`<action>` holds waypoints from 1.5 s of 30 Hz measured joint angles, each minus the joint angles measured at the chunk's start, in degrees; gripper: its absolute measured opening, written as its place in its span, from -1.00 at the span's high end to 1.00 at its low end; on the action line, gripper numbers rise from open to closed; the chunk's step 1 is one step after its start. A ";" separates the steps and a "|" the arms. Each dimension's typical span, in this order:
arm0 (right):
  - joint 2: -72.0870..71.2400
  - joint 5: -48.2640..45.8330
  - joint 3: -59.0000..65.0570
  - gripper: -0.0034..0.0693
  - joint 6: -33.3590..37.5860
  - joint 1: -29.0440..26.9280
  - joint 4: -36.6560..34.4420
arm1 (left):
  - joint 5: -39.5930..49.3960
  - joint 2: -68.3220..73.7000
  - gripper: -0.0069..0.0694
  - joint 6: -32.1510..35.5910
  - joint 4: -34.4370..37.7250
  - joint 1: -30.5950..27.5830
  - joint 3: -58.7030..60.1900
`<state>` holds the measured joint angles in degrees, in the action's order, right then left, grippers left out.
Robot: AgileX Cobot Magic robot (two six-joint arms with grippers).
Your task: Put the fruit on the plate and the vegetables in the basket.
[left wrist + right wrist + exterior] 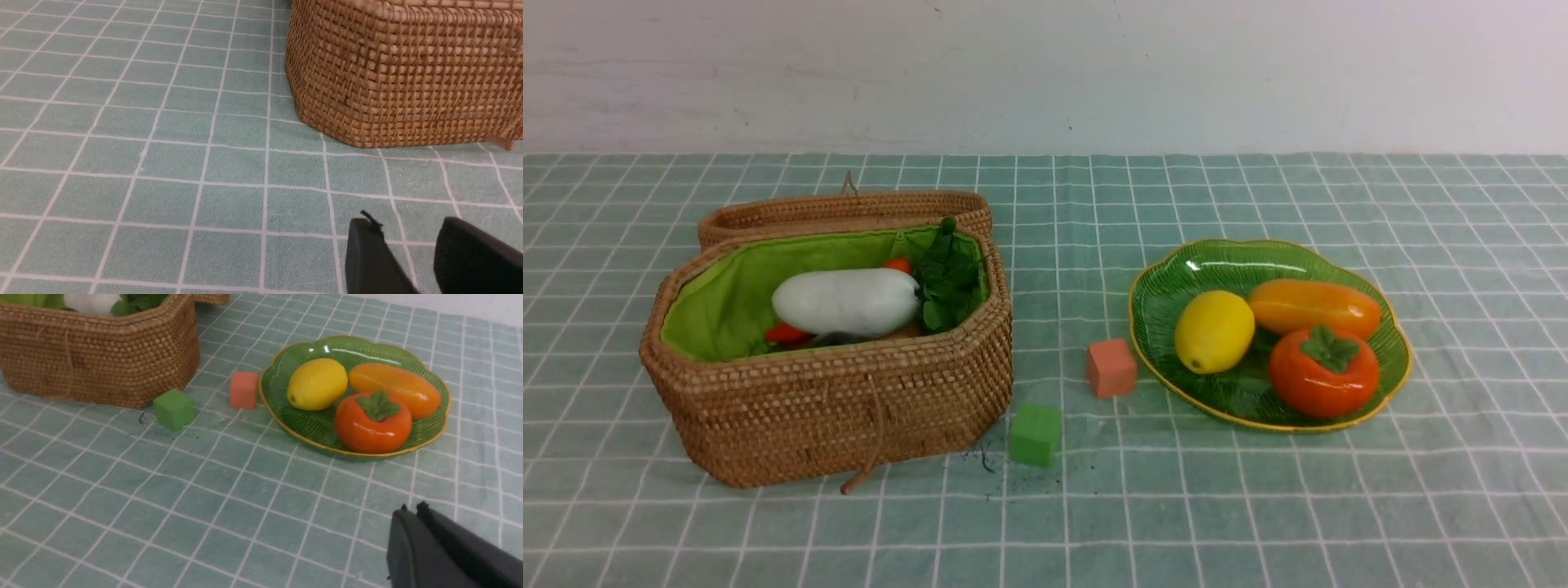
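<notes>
The green glass plate [1168, 286] holds the yellow lemon [1214, 331], the orange-yellow mango [1313, 307] and the orange-red persimmon [1323, 372]. The wicker basket [833, 416] with green lining holds the white radish [846, 300] with its green leaves [947, 278]; red chili parts [784, 332] show beneath, the eggplant and potato are mostly hidden. The plate [286, 416] and fruit also show in the right wrist view. My left gripper [404, 228] is open and empty over the cloth near the basket [404, 77]. My right gripper [410, 512] is shut and empty, short of the plate. Neither arm shows in the front view.
A salmon-pink cube [1111, 367] lies just left of the plate and a green cube [1036, 434] lies by the basket's front right corner. The basket's lid [845, 208] lies open behind it. A green checked tablecloth [1258, 506] covers the table, with a white wall behind.
</notes>
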<state>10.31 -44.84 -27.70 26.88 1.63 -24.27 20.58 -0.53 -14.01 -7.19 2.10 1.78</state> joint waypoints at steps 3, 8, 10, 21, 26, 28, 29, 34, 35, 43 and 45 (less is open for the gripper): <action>-3.18 6.63 4.67 0.91 -1.07 -0.31 3.01 | 0.00 0.00 0.19 0.00 0.00 0.00 0.00; -8.04 14.96 12.93 0.90 -6.56 -4.31 7.59 | 0.00 0.00 0.19 0.00 0.00 0.00 0.00; -9.00 15.29 14.87 0.89 -8.33 -5.12 9.29 | 0.00 0.00 0.19 0.00 0.00 0.00 0.00; -10.92 18.17 25.73 0.88 -31.57 -5.59 29.06 | 0.02 0.00 0.19 0.00 0.00 0.00 0.00; -10.97 21.93 28.49 0.87 -36.42 -5.59 30.93 | 0.00 0.00 0.19 0.00 0.00 0.00 0.05; -10.97 22.40 28.57 0.86 -36.54 -5.59 31.13 | -0.02 0.00 0.19 0.00 0.00 0.00 0.05; -10.97 22.48 28.57 0.86 -36.53 -5.59 31.18 | -0.02 0.00 0.19 0.00 0.00 0.00 0.05; -10.97 22.67 28.59 0.84 -36.53 -5.59 31.18 | -0.02 0.00 0.19 0.00 0.00 0.00 0.05; -10.97 22.67 28.59 0.83 -36.53 -5.59 31.18 | -0.02 0.00 0.19 0.00 0.00 0.00 0.05; -10.97 22.67 28.59 0.80 -36.53 -5.59 31.18 | -0.02 0.00 0.19 0.00 0.00 0.00 0.05; -10.97 22.67 28.59 0.80 -36.53 -5.59 31.18 | -0.02 0.00 0.19 0.00 0.00 0.00 0.05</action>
<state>-0.66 -22.17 0.89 -9.65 -3.95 6.91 20.56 -0.53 -14.01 -7.19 2.10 1.83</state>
